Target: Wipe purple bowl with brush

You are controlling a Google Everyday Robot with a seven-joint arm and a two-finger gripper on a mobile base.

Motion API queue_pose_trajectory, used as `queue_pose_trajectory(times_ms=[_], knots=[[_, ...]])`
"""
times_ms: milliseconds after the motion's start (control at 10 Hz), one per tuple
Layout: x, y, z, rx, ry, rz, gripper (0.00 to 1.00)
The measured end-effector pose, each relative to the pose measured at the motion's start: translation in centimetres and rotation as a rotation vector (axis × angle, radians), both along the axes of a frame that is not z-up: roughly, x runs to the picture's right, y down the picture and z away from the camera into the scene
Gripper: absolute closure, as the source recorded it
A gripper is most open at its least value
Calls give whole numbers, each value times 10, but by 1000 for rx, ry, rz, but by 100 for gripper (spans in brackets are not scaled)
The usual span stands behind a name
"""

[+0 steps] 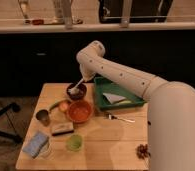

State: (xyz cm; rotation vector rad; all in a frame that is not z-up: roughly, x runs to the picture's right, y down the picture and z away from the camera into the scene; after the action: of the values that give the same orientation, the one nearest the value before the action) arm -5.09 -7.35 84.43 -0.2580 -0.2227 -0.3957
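The purple bowl (76,93) sits on the wooden table (116,140) at the back, just behind the orange bowl (80,111). My gripper (84,78) hangs just above the purple bowl's right rim and is shut on the brush (77,86). The brush's whitish handle slants down to the left. Its pale head is inside the purple bowl and stands out against the bowl's dark inside.
A green tray (133,102) with a pale cloth stands right of the purple bowl. A fork (122,119) lies in front of the tray. A green cup (74,143), a dark block (62,128), a metal cup (43,117) and a blue sponge (35,144) are at the front left.
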Motion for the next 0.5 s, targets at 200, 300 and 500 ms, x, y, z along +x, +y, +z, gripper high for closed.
queue_pose_trajectory(times_ms=[200, 300, 500], knots=[[6, -4, 6, -4, 30, 3, 100], [9, -3, 10, -12, 39, 5, 100], [16, 5, 26, -41, 59, 17, 100]])
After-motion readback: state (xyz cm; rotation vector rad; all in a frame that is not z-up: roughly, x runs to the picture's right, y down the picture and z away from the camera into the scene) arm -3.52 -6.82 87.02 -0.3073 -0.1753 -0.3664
